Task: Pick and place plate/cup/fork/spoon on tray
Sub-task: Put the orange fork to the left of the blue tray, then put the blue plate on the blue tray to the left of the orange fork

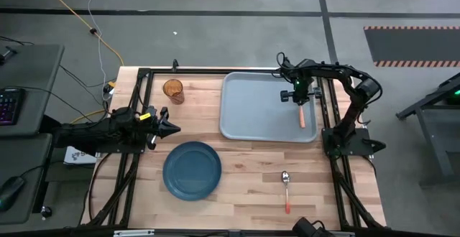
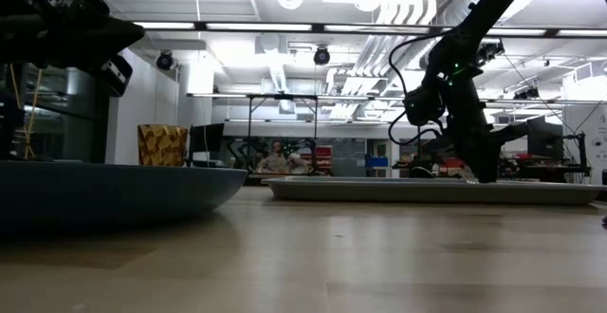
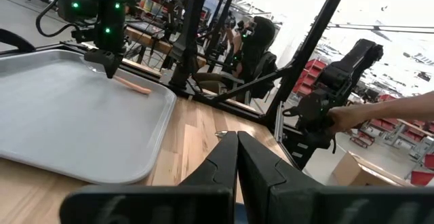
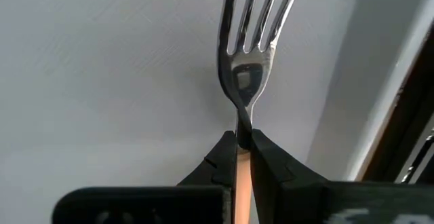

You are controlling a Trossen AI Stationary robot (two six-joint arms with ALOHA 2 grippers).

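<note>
The grey-blue tray [image 1: 269, 108] lies at the far right of the table. My right gripper [image 1: 300, 98] is over the tray's right part, shut on the fork [image 4: 252, 34]. The fork's orange handle [image 1: 304, 116] points toward the near edge. My left gripper [image 1: 169, 128] is shut and empty, left of centre, between the amber cup [image 1: 173, 90] and the blue plate [image 1: 192, 169]. The cup stands upright near the far edge. The plate rests flat near the front. The spoon [image 1: 286, 187] lies on the wood at the front right, its bowl toward the tray. My right gripper pinches the fork between its two fingers where the metal neck meets the orange handle [image 4: 241, 139]. The fingers come from above, pointing down, and lie across the fork. The fork lies about level just over the tray floor; the handle [image 3: 133, 85] looks to rest on it.
The dark frame rails [image 1: 327, 115] run along the table's right side beside the tray. Bare wood [image 1: 251, 165] lies between plate, tray and spoon. A person's hand [image 3: 352, 115] shows beyond the table in the left wrist view.
</note>
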